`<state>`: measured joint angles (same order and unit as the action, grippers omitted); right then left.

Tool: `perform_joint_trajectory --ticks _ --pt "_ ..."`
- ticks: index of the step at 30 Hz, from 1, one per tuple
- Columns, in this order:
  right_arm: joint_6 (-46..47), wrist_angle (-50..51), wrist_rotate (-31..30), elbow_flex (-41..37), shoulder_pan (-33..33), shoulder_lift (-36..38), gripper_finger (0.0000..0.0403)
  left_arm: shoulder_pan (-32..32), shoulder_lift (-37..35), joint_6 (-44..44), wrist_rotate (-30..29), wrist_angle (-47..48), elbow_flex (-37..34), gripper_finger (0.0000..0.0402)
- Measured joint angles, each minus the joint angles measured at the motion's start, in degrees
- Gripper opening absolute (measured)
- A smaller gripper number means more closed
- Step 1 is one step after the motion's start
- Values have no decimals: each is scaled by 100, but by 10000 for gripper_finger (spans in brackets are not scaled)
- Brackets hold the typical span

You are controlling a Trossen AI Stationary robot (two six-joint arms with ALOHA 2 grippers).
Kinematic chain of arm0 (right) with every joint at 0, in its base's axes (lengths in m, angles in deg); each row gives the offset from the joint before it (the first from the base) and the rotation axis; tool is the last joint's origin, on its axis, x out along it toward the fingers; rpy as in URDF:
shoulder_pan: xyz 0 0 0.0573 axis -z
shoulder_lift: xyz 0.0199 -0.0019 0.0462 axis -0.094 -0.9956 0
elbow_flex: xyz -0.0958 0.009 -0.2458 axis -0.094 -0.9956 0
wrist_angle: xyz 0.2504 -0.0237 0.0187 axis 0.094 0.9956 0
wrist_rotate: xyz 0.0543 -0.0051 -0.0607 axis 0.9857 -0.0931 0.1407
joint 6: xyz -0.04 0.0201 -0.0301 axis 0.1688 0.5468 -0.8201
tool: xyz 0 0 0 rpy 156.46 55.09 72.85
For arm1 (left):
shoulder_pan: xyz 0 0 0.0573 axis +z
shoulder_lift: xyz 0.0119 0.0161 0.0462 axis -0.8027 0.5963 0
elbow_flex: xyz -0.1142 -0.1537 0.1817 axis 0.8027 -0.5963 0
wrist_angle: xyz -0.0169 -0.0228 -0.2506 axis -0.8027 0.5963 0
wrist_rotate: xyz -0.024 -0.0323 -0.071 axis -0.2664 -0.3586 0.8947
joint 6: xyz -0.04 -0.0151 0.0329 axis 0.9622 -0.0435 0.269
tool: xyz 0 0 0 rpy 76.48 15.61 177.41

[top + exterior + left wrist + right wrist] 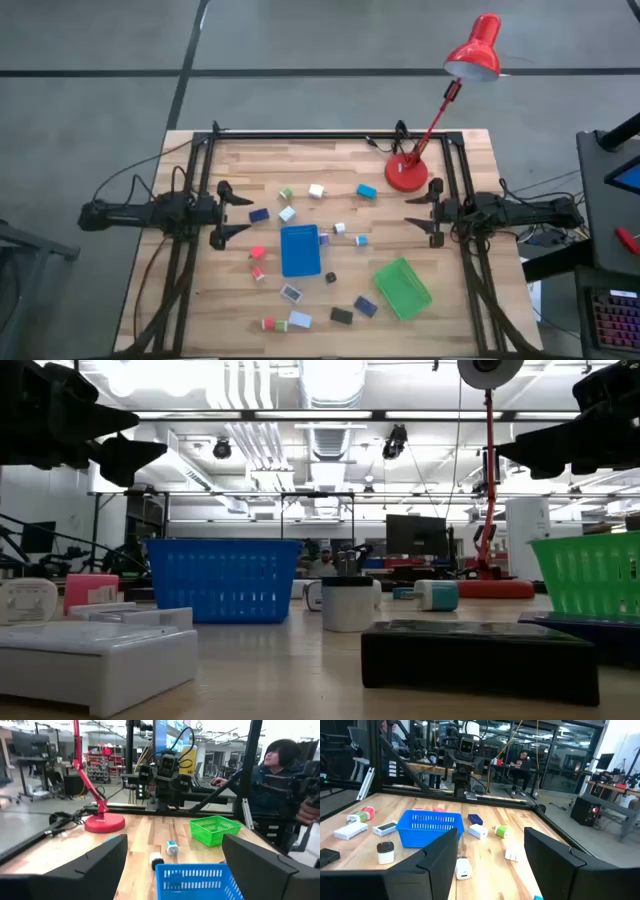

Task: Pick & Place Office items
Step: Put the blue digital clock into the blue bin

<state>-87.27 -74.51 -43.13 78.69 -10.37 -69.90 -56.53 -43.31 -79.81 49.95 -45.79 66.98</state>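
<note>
From above, both arms reach in level from the table's (230, 320) side edges. The left gripper (222, 213) hangs with jaws spread wide and empty near the left rail; the right gripper (430, 214) mirrors it by the right rail, jaws parted more narrowly, also empty. The office items (300, 320) lie scattered between them around the blue tray (299, 250), with the green tray (402, 288) toward the near right and a red lamp (407, 172) at the far right. Bare wood lies open below each gripper.

At table height, both grippers hover high above the clutter.

The left wrist view shows its fingers (95, 865) wide over the blue tray, with a person seated beyond the table.

The right wrist view shows its fingers (437, 852) apart, small items spread past them
</note>
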Motion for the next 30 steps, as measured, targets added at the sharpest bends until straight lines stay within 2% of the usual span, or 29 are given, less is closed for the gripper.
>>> perform_joint_trajectory --ticks 8,16,30 --pt "-4 0 -50 0 0 0 219 0 0 -121 -1 -200 0 333" --pt "-97 -178 -163 0 0 2 219 0 4 126 -5 -126 0 333" --pt "936 -11 -161 0 0 -7 220 0 7 151 -273 -124 2 333"
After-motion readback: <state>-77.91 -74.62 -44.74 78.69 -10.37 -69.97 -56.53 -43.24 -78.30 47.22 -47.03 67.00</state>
